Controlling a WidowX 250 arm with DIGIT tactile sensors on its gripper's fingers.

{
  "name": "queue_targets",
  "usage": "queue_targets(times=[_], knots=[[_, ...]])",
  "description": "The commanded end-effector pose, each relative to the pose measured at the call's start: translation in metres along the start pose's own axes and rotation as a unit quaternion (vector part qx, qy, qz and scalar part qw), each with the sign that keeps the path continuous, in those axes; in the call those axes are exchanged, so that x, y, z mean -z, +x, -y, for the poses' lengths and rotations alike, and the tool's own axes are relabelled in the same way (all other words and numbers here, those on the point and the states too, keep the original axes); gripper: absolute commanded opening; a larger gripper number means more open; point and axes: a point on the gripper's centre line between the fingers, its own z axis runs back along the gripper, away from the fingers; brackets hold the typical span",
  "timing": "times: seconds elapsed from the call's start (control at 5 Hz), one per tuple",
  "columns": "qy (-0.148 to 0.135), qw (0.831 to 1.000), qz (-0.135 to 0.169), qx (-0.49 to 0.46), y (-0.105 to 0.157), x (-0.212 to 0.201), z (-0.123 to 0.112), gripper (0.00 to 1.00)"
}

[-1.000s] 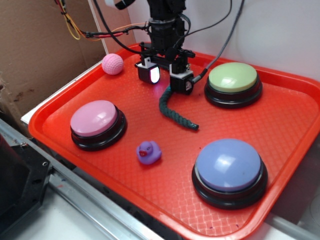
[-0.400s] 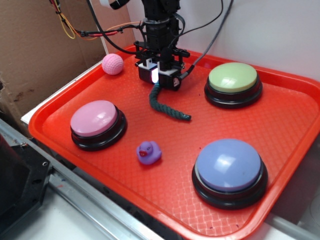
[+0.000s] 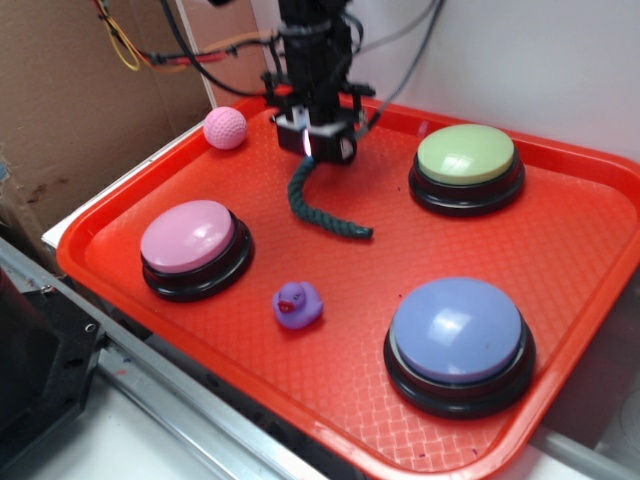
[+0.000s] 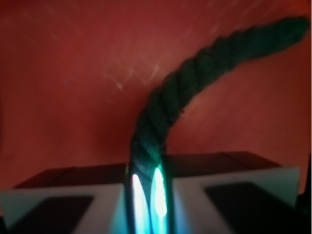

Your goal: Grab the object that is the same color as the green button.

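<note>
A: What does the exterior view show?
B: The claw [image 3: 313,146] is clamped on the upper end of the green rope [image 3: 318,207] near the red tray's [image 3: 560,240] back edge. The rope hangs down and curls right, its far end seemingly touching the tray floor. The green button [image 3: 466,167] sits to the right, the pink ball [image 3: 225,128] to the left, the purple duck [image 3: 298,304] nearer the front.
A: And the wrist view?
B: The rope [image 4: 170,117] is pinched tight between the two fingers [image 4: 63,204], arching up and right over the red tray; the picture is blurry.
</note>
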Motion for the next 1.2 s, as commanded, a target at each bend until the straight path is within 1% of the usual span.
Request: queue_targets(times=[0.0, 0.2, 0.4, 0.6, 0.8, 1.0], knots=[[-0.109, 0.973, 0.186, -0.085, -0.021, -0.109, 0.001, 0.0], [-0.145, 0.964, 0.211, -0.074, -0.035, -0.158, -0.001, 0.0], [-0.106, 0.979, 0.168, -0.033, -0.044, -0.209, 0.006, 0.0], [-0.103, 0.984, 0.14, 0.024, -0.056, -0.249, 0.011, 0.0], [-0.096, 0.985, 0.107, 0.09, -0.07, -0.248, 0.02, 0.0], [-0.09, 0.985, 0.099, 0.104, -0.074, -0.241, 0.022, 0.0]])
